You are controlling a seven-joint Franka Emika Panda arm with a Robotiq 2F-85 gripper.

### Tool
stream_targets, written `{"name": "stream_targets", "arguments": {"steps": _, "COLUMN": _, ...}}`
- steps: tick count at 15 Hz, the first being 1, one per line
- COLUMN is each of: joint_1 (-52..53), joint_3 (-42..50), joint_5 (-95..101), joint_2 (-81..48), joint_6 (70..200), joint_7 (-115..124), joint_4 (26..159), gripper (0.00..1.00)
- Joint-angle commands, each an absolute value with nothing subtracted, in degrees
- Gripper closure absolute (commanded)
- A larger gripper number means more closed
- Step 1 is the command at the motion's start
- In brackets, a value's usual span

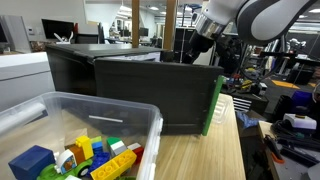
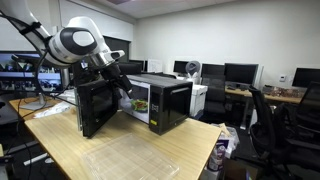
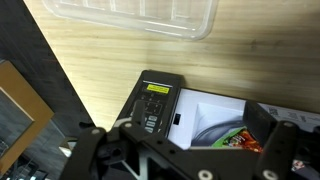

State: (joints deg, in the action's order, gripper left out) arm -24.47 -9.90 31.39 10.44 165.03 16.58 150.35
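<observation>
Black box-shaped microwave oven (image 2: 168,100) on the pale wooden counter (image 2: 110,140). Its black hinged door (image 2: 95,105) stands wide open, which I judge leaves the white cavity reachable from the front. My white robot arm (image 2: 78,42) has the jaws near the door's free upper edge, between door and oven body; no contact is visible. In the wrist view the jaws stand apart, holding nothing, and look down on the oven's black keypad panel with a yellow label (image 3: 155,105). A clear rectangular plastic bin (image 1: 100,105) sits apart from the oven, seemingly outside the door's swing, and gathers small coloured building blocks (image 1: 90,155) in one place. Count: one oven, one door, one arm, one bin, one empty tray; the blocks are too heaped to count.
</observation>
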Motion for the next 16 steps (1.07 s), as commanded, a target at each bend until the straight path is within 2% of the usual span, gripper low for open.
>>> {"name": "stream_targets", "arguments": {"steps": 1, "joint_1": -25.6, "joint_3": -10.7, "joint_5": 34.5, "joint_2": 8.5, "joint_6": 166.2, "joint_7": 18.4, "joint_4": 149.7, "gripper": 0.0}}
{"name": "stream_targets", "arguments": {"steps": 16, "joint_1": -24.4, "joint_3": -10.3, "joint_5": 35.0, "joint_2": 8.7, "joint_6": 166.5, "joint_7": 18.0, "joint_4": 150.1, "gripper": 0.0}}
